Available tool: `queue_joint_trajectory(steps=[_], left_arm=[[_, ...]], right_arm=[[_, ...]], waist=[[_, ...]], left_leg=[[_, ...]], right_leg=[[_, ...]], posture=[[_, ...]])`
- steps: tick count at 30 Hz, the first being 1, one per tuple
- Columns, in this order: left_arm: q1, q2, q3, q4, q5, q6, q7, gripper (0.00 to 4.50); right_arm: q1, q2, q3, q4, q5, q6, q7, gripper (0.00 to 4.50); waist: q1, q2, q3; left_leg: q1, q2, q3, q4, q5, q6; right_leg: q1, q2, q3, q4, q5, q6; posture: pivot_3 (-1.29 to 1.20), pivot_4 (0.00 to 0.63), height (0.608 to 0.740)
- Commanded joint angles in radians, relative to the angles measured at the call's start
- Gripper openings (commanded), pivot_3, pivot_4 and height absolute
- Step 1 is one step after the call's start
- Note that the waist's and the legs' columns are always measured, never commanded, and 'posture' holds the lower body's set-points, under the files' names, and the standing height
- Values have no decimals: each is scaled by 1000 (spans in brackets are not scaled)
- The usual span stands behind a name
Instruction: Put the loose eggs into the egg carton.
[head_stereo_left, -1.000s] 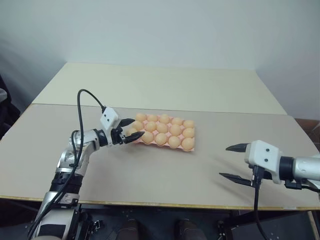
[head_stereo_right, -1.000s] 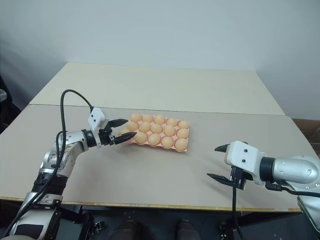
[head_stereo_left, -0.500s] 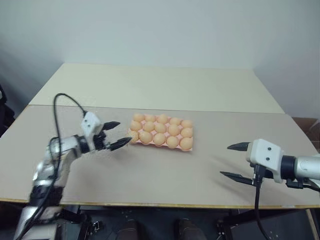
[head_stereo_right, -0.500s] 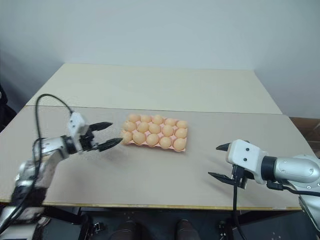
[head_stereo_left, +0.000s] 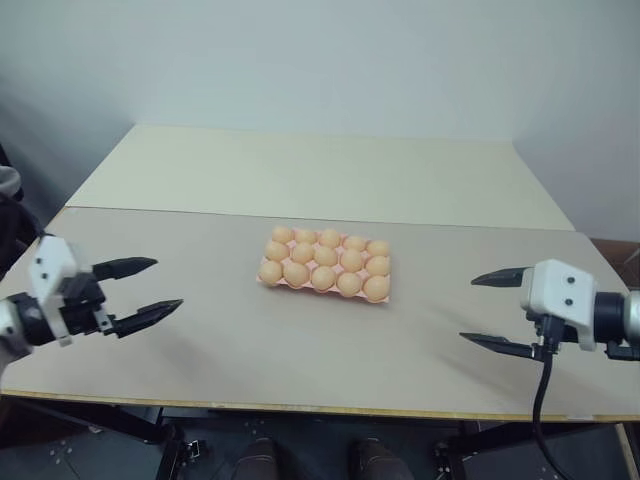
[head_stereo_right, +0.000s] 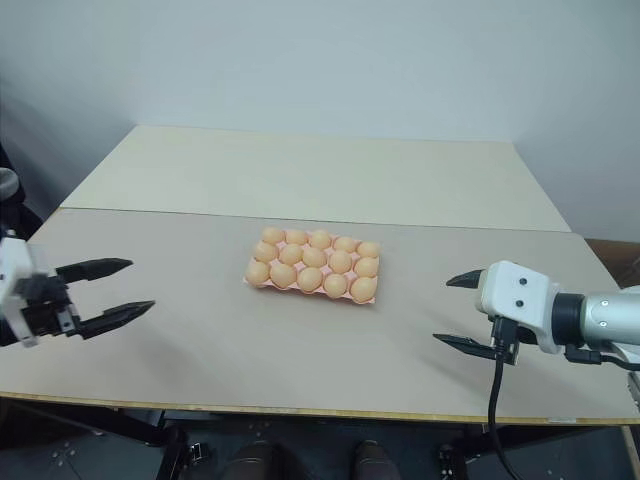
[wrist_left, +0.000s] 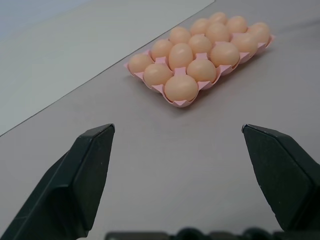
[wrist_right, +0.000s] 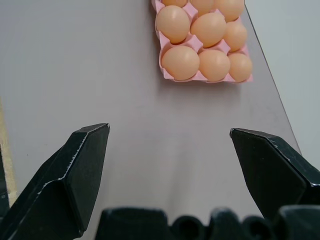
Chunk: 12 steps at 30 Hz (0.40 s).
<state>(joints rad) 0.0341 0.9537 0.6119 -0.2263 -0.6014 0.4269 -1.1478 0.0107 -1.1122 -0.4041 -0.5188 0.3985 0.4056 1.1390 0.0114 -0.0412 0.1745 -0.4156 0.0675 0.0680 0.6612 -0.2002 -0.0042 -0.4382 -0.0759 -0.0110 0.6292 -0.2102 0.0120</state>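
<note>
tabletop (head_stereo_left: 300, 350): beige, carried just the carton — no stray egg seen on it.
egg carton (head_stereo_left: 384, 297): pink tray at mid-tabletop, between the two arms, well apart from both.
eggs (head_stereo_left: 323, 262): fifteen, three by five, every cup looked filled.
left gripper (head_stereo_left: 140, 287): jaws wide apart, held nothing, hung at the left edge.
right gripper (head_stereo_left: 500, 310): jaws wide apart, held nothing, at the right edge.
step: looked finished — next move probably just park both arms.

place: lab test room | evidence: bare tabletop (head_stereo_left: 300, 350), blank white wall (head_stereo_left: 320, 60)
</note>
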Motion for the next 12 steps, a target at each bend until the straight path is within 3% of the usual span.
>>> queue_joint_trajectory(steps=[1, 12], left_arm=[[47, 21, 110, -85, -52, 34, -7, 4452], [177, -27, 211, -183, -98, 61, 20, 4452]], right_arm=[[-10, -16, -40, 12, 26, -21, 36, 4500], [-64, -31, 14, 100, -2, -66, 66, 4500]], waist=[[0, 0, 0], [0, 0, 0]], left_leg=[[0, 0, 0, 0, 0, 0], [0, 0, 1, 0, 0, 0]], right_leg=[[0, 0, 0, 0, 0, 0], [-1, 0, 0, 0, 0, -1]], posture=[[0, 150, 740], [0, 150, 740]])
